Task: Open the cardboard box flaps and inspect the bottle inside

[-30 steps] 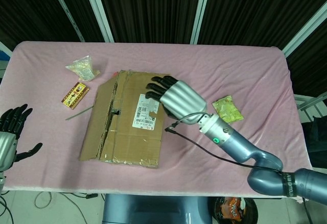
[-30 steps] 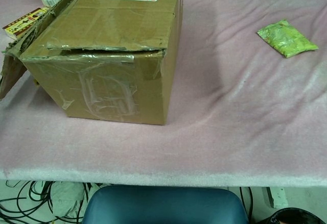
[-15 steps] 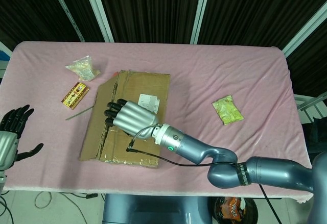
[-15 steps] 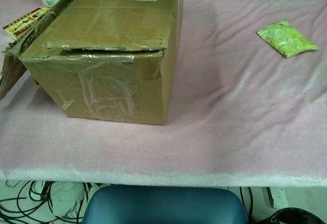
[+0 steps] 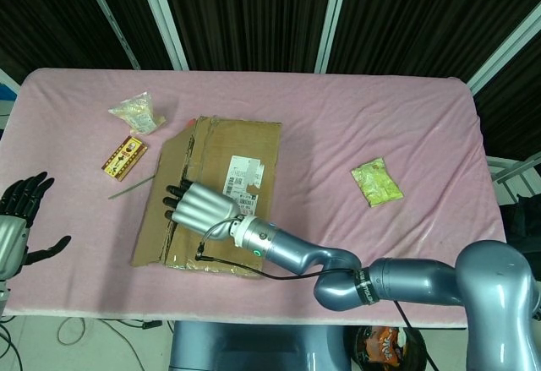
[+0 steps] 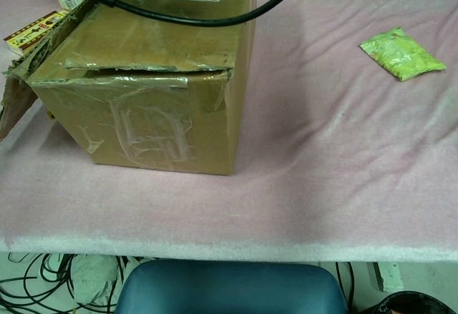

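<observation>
Fingers [image 5: 175,204] of your right hand [image 5: 196,208] curl over the cardboard box [image 5: 221,187] at its left flap seam, placed to pry it up; whether they grip cardboard, I cannot tell. Your left hand [image 5: 19,219] waits spread at the counter [image 5: 406,134] edge. No bottle shows.

The right hand [image 5: 199,208] now sits over the left part of the cardboard box [image 5: 245,219], off the white label [image 5: 243,176]. Its black cable [image 6: 207,18] now crosses the chest view.
</observation>
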You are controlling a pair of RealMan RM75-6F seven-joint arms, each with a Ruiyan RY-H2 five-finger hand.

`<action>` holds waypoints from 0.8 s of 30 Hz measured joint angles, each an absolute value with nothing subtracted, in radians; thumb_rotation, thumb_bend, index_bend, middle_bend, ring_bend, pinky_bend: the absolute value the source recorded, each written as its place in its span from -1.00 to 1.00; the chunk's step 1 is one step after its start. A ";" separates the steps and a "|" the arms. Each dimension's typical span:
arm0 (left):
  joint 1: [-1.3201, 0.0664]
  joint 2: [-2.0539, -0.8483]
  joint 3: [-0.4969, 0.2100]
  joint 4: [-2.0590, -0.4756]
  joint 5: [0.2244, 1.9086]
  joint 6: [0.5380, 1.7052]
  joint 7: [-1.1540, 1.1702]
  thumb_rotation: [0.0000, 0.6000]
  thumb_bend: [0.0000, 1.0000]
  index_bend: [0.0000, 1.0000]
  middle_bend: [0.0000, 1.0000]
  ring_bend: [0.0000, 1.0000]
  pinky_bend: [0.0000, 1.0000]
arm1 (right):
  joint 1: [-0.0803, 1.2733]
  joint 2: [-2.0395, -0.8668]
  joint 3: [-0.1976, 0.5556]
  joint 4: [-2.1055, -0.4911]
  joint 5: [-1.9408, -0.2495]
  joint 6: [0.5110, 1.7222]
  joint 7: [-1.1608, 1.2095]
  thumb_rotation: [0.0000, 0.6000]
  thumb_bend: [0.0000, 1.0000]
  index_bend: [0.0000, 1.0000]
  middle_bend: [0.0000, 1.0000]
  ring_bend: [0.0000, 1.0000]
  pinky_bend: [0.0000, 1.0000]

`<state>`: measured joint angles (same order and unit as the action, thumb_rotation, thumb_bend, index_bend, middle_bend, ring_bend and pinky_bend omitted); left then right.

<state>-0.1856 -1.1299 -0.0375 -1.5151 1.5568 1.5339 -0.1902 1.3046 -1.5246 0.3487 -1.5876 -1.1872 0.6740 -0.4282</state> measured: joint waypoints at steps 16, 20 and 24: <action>-0.185 -1.127 -0.042 -1.518 1.556 1.519 -0.200 1.00 -0.69 -1.00 -0.94 -0.98 -0.89 | 1.339 -1.554 0.299 -1.551 -1.137 0.702 -0.516 1.00 1.00 0.12 -0.53 -0.68 -0.46; -0.184 -1.126 -0.042 -1.522 1.560 1.520 -0.199 1.00 -0.69 -1.00 -0.94 -0.98 -0.89 | 1.346 -1.547 0.288 -1.548 -1.138 0.707 -0.543 1.00 1.00 0.17 -0.53 -0.68 -0.46; -0.183 -1.124 -0.043 -1.524 1.561 1.518 -0.200 1.00 -0.69 -1.00 -0.94 -0.98 -0.89 | 1.353 -1.540 0.275 -1.551 -1.148 0.714 -0.580 1.00 1.00 0.21 -0.53 -0.68 -0.46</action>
